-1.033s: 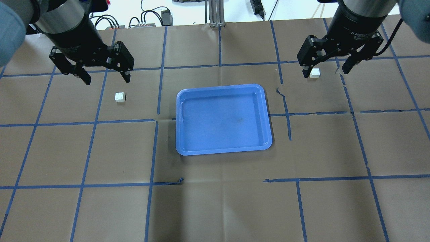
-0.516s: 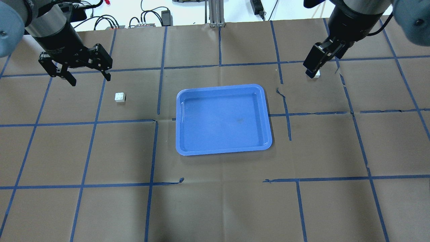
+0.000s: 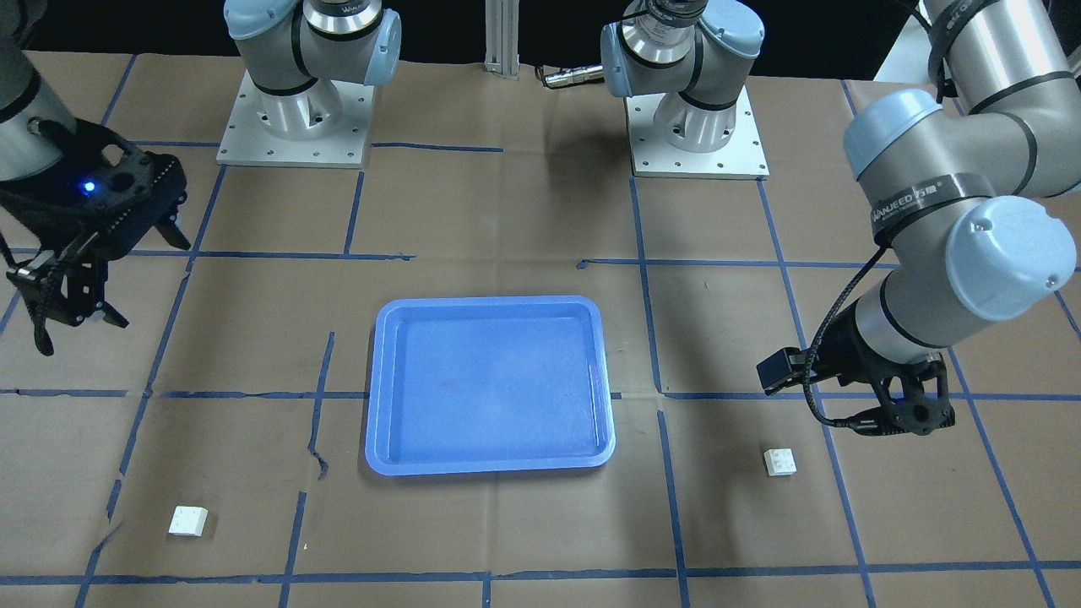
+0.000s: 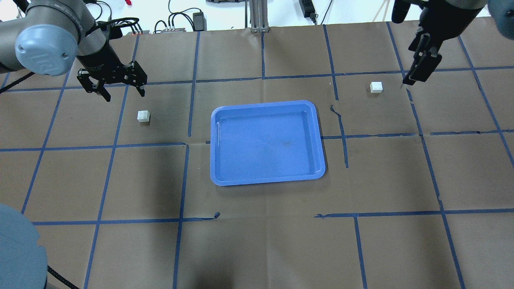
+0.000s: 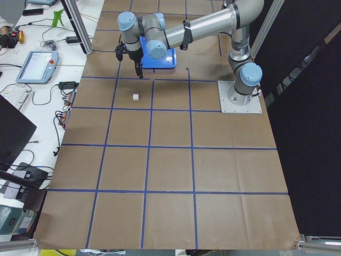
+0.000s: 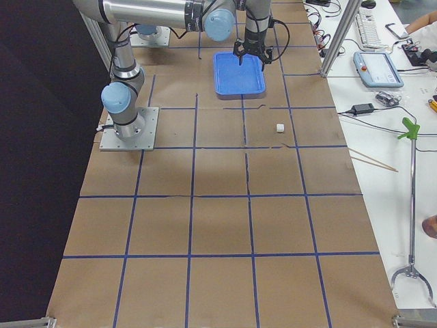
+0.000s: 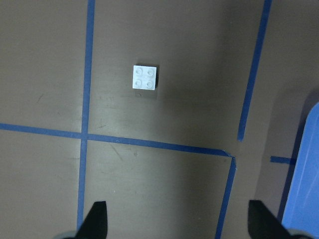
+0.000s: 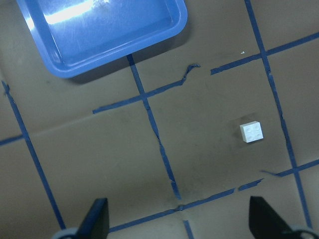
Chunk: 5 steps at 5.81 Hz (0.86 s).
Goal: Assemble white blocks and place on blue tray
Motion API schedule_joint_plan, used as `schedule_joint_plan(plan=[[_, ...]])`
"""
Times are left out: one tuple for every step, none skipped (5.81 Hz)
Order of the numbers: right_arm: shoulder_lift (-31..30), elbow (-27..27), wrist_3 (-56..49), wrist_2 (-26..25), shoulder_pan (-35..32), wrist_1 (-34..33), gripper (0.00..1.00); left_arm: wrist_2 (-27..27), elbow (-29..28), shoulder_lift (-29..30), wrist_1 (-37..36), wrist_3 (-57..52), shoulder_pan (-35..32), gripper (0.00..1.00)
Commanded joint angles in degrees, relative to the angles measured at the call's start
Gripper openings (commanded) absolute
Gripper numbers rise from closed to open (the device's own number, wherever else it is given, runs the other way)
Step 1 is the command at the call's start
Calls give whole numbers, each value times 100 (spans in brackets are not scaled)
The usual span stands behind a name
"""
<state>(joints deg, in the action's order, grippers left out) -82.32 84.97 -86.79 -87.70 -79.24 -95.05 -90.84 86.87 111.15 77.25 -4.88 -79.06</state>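
Note:
Two white blocks lie on the brown paper, one on each side of the blue tray point(image 4: 267, 176). The left block point(image 4: 143, 116) sits right of and nearer than my left gripper point(image 4: 124, 96), which is open and empty above the table. In the left wrist view the block point(image 7: 145, 77) lies ahead of the open fingertips point(image 7: 97, 219). The right block point(image 4: 376, 87) lies just left of my right gripper point(image 4: 409, 80), seen edge-on. The right wrist view shows its fingertips point(image 8: 97, 216) wide apart, with the block point(image 8: 251, 132) and tray point(image 8: 164, 35) ahead.
The table is covered in brown paper with a blue tape grid. The two arm bases point(image 3: 291, 118) stand at the robot's edge. Cables and power bricks point(image 4: 176, 24) lie beyond the far edge.
The right gripper turned and moved right, off the right block, which now shows fully. The left gripper swung out left, then back right, and now looks smaller and lower. Neither block has moved.

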Motion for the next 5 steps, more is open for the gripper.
schedule_joint_plan(plan=[[686,-547,-1947,42,381,-146,100,-39,319,380,-784,-389,153,98],[1196,-1204,-2129,51,426,-24,100,-39,635,538,-1599,-478,163,97],[1827,-1837,-2131,60,427,47,100,-39,751,722,-2051,-836,180,97],[2016,-1948,-2105,295,436,22,100,-30,770,837,-2308,-935,189,97],[2105,-1853,-2096,410,479,4,100,-39,848,1038,-2354,-945,189,97]])
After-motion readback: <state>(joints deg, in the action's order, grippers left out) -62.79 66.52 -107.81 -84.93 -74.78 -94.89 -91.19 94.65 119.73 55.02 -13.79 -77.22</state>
